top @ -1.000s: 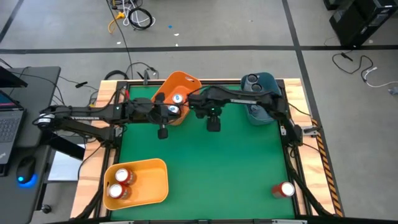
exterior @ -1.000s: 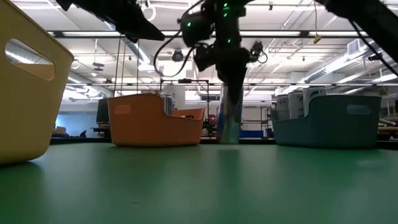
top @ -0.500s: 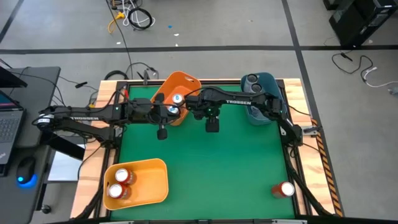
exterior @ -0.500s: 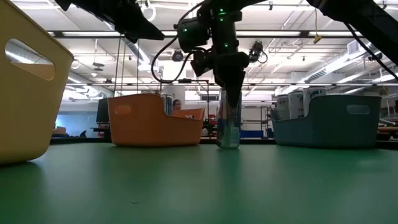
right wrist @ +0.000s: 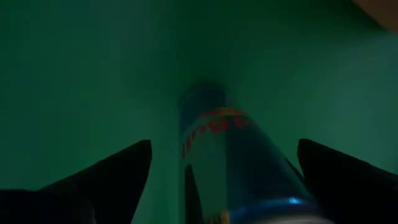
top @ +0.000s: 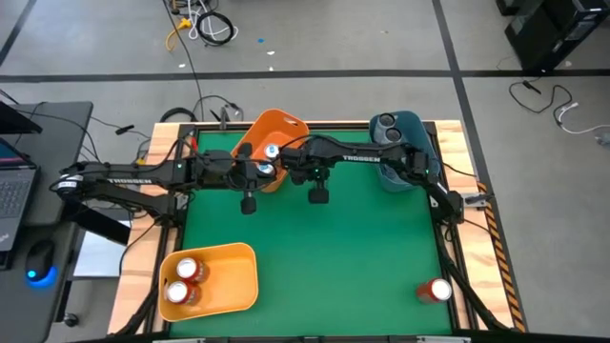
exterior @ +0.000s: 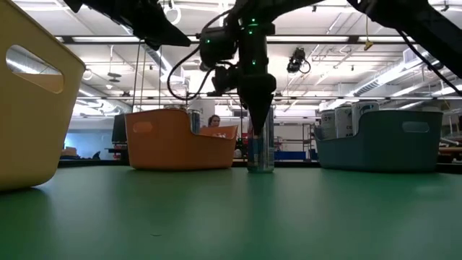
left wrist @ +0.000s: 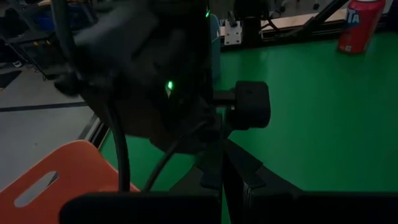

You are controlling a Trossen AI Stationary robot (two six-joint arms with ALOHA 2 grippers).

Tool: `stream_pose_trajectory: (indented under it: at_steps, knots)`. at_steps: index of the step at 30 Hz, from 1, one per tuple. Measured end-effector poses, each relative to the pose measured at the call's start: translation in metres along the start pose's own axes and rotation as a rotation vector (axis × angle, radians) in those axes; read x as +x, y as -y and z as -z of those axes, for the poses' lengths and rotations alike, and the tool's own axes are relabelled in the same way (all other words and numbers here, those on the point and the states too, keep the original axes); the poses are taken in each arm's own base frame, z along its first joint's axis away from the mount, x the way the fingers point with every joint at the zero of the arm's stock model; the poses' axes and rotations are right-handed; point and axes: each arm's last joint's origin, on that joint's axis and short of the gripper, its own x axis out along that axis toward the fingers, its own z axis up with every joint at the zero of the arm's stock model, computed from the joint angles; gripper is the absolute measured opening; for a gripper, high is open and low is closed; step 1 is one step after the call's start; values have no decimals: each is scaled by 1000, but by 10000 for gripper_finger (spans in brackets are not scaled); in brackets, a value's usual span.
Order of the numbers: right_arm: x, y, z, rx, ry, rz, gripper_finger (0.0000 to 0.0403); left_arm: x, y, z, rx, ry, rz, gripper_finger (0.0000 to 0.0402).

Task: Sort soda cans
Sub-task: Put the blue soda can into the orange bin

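While your right gripper (exterior: 260,137) hangs over the blue-and-white can (exterior: 260,150) beside the orange bin (top: 277,133), its fingers spread either side, apparently not touching; your left gripper (top: 249,202) waits nearby, grip unclear.

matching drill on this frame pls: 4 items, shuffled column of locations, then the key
Items
1. blue-and-silver can
2. lone red can
3. two red cans
4. two dark-topped cans

Places
A. inside the yellow bin
B. inside the blue bin
C. upright on the green mat, under the right gripper, beside the orange bin
D. on the mat's near right corner, in no bin

Pairs: 1-C, 2-D, 3-A, 4-B
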Motion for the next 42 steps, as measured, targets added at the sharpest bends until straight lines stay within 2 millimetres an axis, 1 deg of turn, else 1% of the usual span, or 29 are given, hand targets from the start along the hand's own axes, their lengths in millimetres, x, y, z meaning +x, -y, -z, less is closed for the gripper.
stream_pose_trajectory:
  at_steps: [8, 11, 13, 20, 26, 28, 31, 34, 37, 40, 41, 42]
  knots:
    - [-2, 0, 1, -13, 5, 3, 374, 0, 0, 0, -1, 4, 3, 6]
    - [-6, 0, 3, -14, 2, 2, 367, 0, 0, -2, -20, 20, 1, 6]
    - [-13, 0, 5, -13, 14, 5, 362, 0, 0, -2, -27, 23, 1, 6]
    - [-52, 3, 20, -1, 103, 70, 337, 0, 0, -2, -4, 20, 0, 6]
    - [-100, 6, 44, 31, 206, 157, 309, 0, -1, -3, -4, 28, -2, 6]
    - [-114, 6, 53, 54, 234, 178, 294, 0, -1, -4, -24, 45, -4, 6]
    - [-128, 8, 68, 49, 280, 201, 255, 0, -2, -8, -60, 86, -9, 6]
    - [-132, 12, 85, 55, 353, 220, 193, -1, -2, -13, -70, 132, -15, 6]
    - [-126, 14, 109, 77, 437, 228, 117, -1, -2, -13, -66, 132, -15, 6]
    - [-114, 11, 133, 98, 565, 225, 39, -1, -2, -13, -53, 130, 3, 6]
    - [-109, 10, 140, 100, 611, 225, 21, -1, -1, -13, -40, 131, 20, 6]
    - [-104, 8, 148, 102, 661, 227, 11, 0, -1, -12, -38, 132, 38, 6]
